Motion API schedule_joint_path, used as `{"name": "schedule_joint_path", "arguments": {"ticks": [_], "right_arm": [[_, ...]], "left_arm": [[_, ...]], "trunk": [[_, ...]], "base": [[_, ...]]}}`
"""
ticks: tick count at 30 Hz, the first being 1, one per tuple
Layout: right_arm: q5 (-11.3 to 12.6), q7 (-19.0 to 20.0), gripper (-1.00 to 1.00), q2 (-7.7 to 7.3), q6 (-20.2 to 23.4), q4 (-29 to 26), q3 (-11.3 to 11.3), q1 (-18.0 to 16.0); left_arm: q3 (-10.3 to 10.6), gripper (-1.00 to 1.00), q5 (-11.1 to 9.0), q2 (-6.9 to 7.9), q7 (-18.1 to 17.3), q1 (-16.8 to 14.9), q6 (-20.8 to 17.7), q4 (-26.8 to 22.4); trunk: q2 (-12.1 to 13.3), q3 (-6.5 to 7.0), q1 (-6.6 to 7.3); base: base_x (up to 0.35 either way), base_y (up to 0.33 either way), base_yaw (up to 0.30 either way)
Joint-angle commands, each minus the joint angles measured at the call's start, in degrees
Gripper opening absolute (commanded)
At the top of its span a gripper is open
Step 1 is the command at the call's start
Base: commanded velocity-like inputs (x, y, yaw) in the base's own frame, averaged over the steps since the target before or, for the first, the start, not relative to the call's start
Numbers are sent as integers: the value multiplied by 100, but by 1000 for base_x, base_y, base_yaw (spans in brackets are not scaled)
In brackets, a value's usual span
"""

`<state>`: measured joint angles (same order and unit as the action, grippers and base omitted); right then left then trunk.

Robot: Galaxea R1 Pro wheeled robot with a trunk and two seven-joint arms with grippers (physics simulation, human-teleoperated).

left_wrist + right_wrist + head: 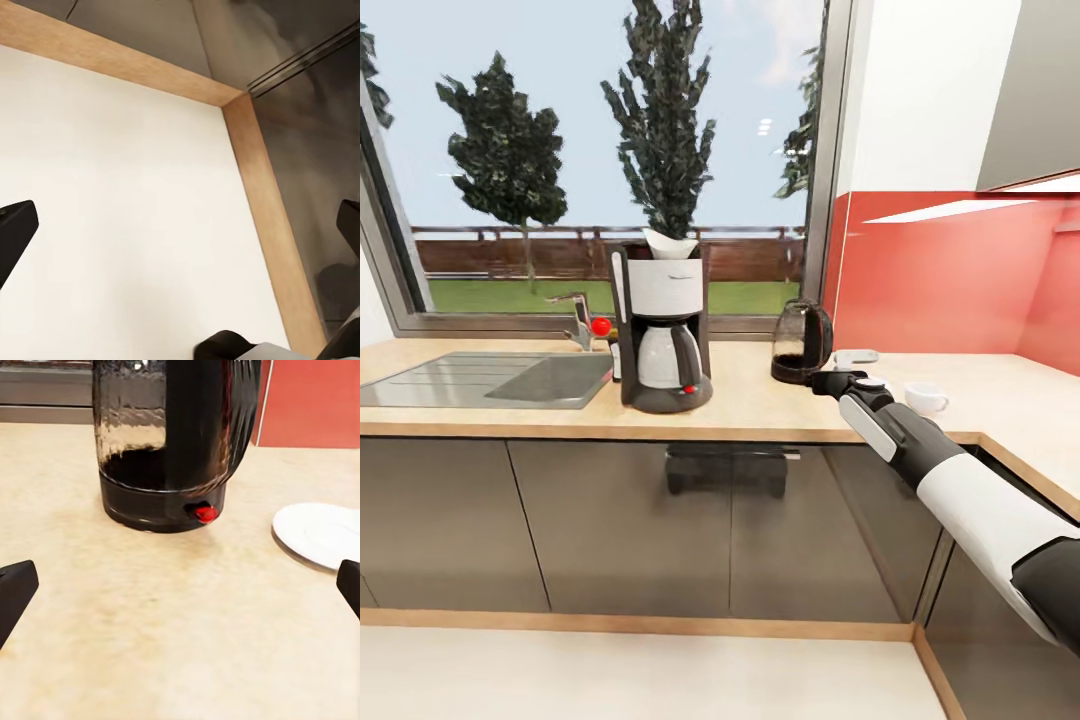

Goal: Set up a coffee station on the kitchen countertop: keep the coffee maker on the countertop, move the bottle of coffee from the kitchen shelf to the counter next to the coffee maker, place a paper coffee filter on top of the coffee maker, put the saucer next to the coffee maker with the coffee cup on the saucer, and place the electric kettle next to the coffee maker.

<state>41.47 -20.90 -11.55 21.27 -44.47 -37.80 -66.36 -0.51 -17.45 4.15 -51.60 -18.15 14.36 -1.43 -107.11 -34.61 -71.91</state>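
Right claw (pixel 180 585) spread wide, released, nothing between the fingertips (pixel 15 589), hovering just over the surface (pixel 760 405). Electric kettle (pixel 169 442) straight ahead of the claw, near but apart, handle and red switch facing it. Saucer (pixel 319 534) off to one side ahead, just beside the kettle, not touching it; bare beige surface between claw and both. In head view, right claw (pixel 828 382) reaching in from the right, kettle (pixel 801 342) just beyond it, saucer (pixel 856 356) past the claw near the red backsplash (pixel 950 270). Coffee cup (pixel 926 398) sitting on the surface just right of the forearm, apart from the saucer. Coffee maker (pixel 660 330) well left of the claw, upright, paper coffee filter (pixel 670 244) on top. Sink (pixel 490 378) and faucet (pixel 580 318) further left still. Open room on the surface between coffee maker and kettle; front edge just below the claw, corner turning away at far right.

Left claw (pixel 180 225) also spread wide, released, empty, pointing down at pale floor (pixel 112 210) with a wooden plinth (pixel 262 195) edge and dark cabinet fronts (pixel 315 150) beyond.
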Motion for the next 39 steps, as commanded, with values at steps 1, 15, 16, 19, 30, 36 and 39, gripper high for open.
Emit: {"name": "schedule_joint_path", "arguments": {"ticks": [1,15,16,19,30,36,39], "right_arm": [[47,-56,100,-7,9,-11,-35,-8],[33,-78,100,-5,9,-34,-47,-8],[32,-79,100,-5,9,-35,-46,-8],[34,-75,100,-5,9,-35,-47,-8],[30,-60,100,60,9,-22,-44,-8],[50,-41,100,65,9,-18,-37,-8],[53,-38,100,65,9,-23,-35,-8]], "left_arm": [[-2,100,-5,0,-17,-4,23,5],[-2,100,-5,-2,-24,-4,23,2],[-2,100,-5,-2,-25,-4,23,2],[-2,100,-5,-2,-25,-4,23,2],[-2,100,-7,3,-25,-4,23,2],[-2,100,-5,6,-25,-4,23,2],[-4,100,-6,7,-25,-4,23,2]], "trunk": [[-3,-7,0],[-3,-7,0],[-3,-7,0],[-3,-7,0],[-3,-7,0],[-3,-7,0],[-3,-7,0]], "base": [[10,-10,0],[61,-2,0],[71,0,0],[34,0,0],[64,-7,0],[106,-68,0],[30,-25,0]]}}
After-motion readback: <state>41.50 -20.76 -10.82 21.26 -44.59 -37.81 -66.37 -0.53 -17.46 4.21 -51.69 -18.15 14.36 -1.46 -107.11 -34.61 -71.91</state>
